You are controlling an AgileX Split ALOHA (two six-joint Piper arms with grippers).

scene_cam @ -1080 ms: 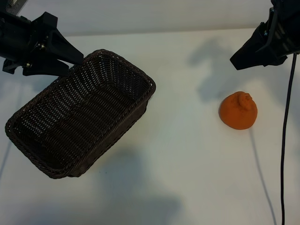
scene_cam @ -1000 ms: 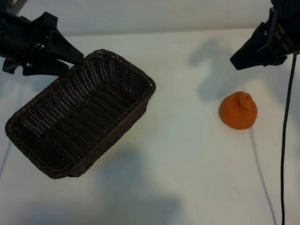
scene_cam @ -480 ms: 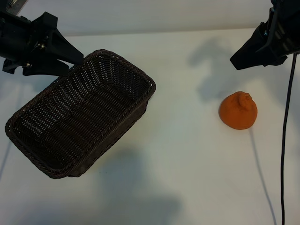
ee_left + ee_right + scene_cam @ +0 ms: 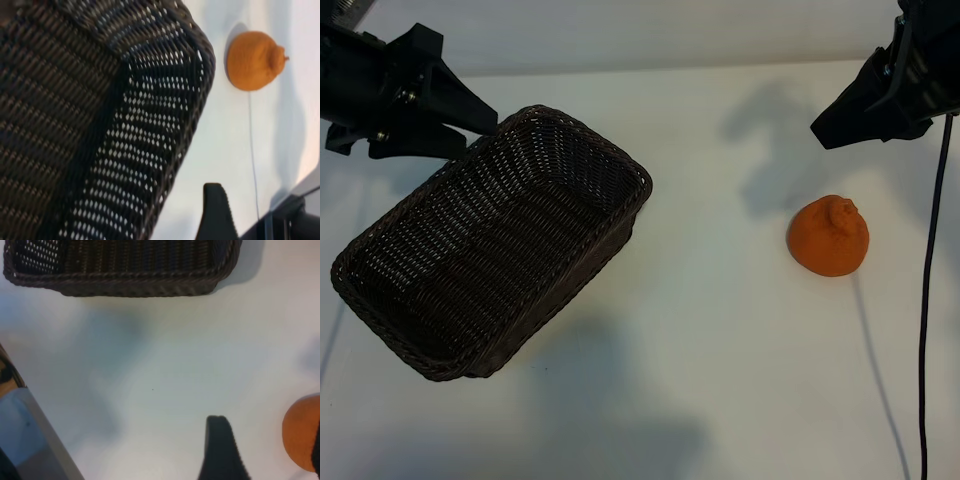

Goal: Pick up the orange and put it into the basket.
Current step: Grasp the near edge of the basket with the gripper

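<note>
Watching from my station, I read the table like this:

Orange: the orange (image 4: 829, 236) sits on the white table (image 4: 720, 330) on the right side of the exterior view, nub up, well apart from the basket and touched by nothing.

Basket: the basket (image 4: 610, 160) lies at an angle on the left side, and I see nothing inside it.

Right gripper: my right gripper (image 4: 825, 128) hangs above and just behind the orange; its jaws stand apart and hold nothing. From its wrist camera one black finger (image 4: 220, 450) shows with the orange (image 4: 300, 432) beside it.

Left gripper: my left gripper (image 4: 485, 128) hovers over the basket's far corner, jaws spread, nothing held.

Cable: a black cable (image 4: 924, 330) runs down the table's right edge.
</note>
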